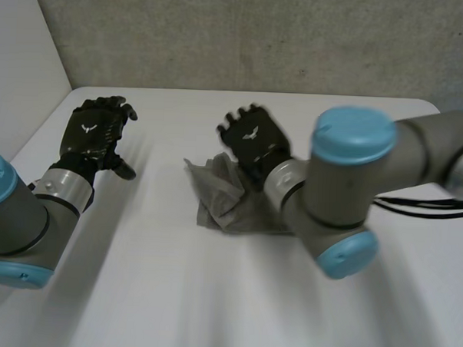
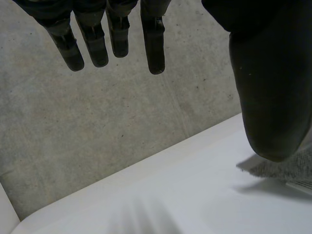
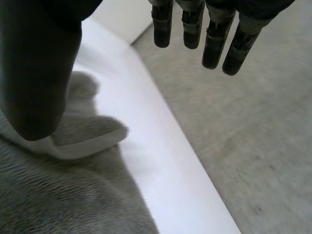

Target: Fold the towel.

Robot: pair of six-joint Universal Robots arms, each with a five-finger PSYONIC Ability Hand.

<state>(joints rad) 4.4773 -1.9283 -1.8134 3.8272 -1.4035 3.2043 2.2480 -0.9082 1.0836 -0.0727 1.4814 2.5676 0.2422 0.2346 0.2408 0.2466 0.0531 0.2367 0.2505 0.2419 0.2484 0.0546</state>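
Right arm (image 1: 346, 186) up front, its right hand (image 1: 252, 141) just over the crumpled grey towel (image 1: 219, 200) mid desk (image 1: 165, 293), fingers straight, holding nothing; left hand (image 1: 95, 133) splayed, empty, well apart, so right's nearer

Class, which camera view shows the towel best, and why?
The head view: the towel shows almost whole, crumpled, with its outline clear. The right wrist view gives a close-up part of it; the left wrist view, a small edge.

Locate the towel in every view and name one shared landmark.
Head view: towel crumpled mid-table, at the right hand.
Left wrist view: towel corner beside the thumb of the left hand.
Right wrist view: towel beneath the thumb and palm.
Shared landmark: table far edge against the concrete wall.
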